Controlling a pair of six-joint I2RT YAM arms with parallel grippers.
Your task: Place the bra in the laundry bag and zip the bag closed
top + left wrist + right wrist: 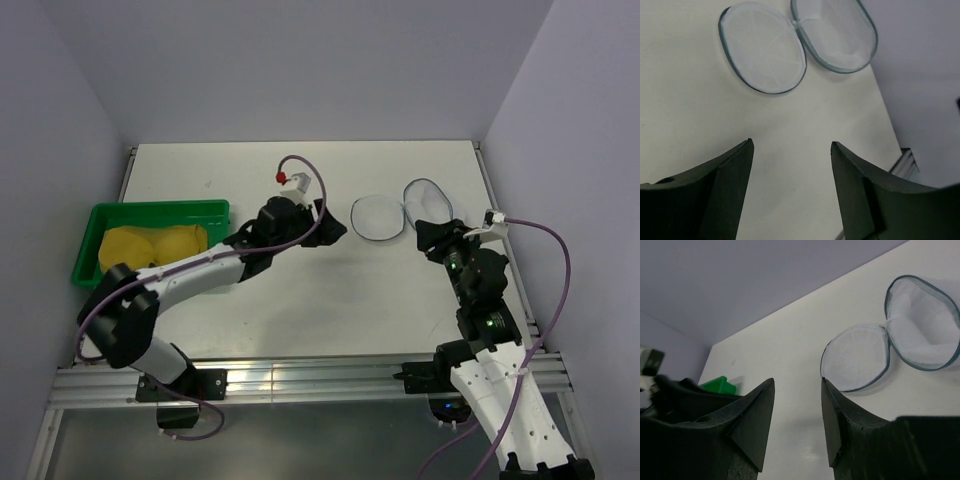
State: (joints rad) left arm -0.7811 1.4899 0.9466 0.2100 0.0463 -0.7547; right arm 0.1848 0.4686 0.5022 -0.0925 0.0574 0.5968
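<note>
The laundry bag (378, 218) lies open on the table as two round white mesh halves with dark blue trim; it also shows in the left wrist view (765, 47) and the right wrist view (860, 362). The mustard-yellow bra (150, 247) lies in the green tray (155, 209) at the left. My left gripper (330, 225) is open and empty, just left of the bag (792, 145). My right gripper (432, 240) is open and empty, just below the bag's right half (797, 380).
The green tray's corner shows in the right wrist view (720, 386). Lilac walls close the table on three sides. The table's right edge with its metal rail (905, 162) lies close beyond the bag.
</note>
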